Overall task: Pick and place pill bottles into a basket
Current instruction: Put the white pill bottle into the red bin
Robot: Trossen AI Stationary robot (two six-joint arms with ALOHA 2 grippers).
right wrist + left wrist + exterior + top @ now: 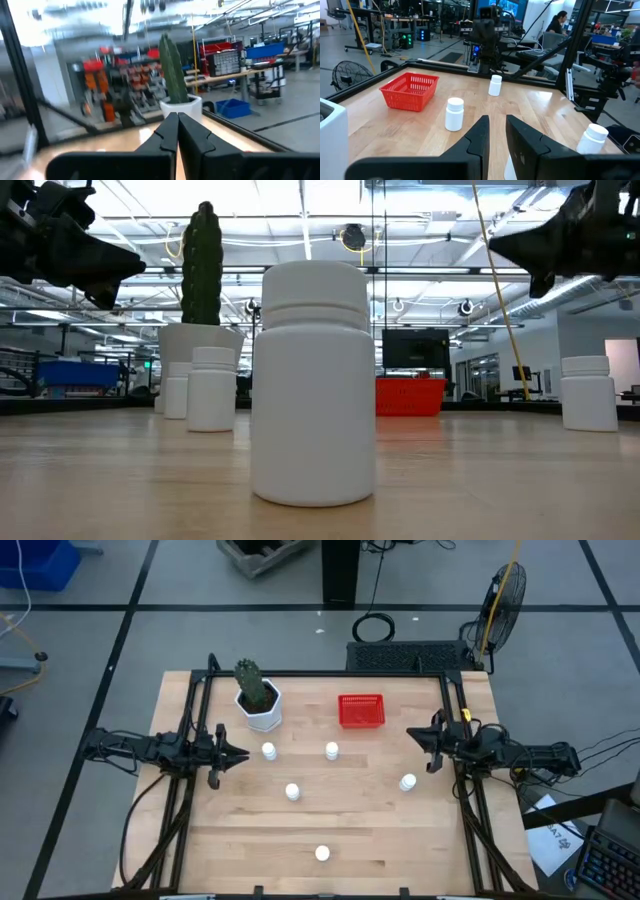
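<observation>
Wooden table [380, 830] is seen holding five pill bottles [331, 750], all outside the red basket [361, 711] and below it. Left gripper [238, 753], fingers slightly apart, and right gripper [413, 734], fingers together, are empty, flanking the bottles.

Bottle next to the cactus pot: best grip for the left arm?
Grip that pill bottle across its round body just below the cap, with the left claw coming in level from its own side. It stands upright, clear of the pot behind it.
</observation>
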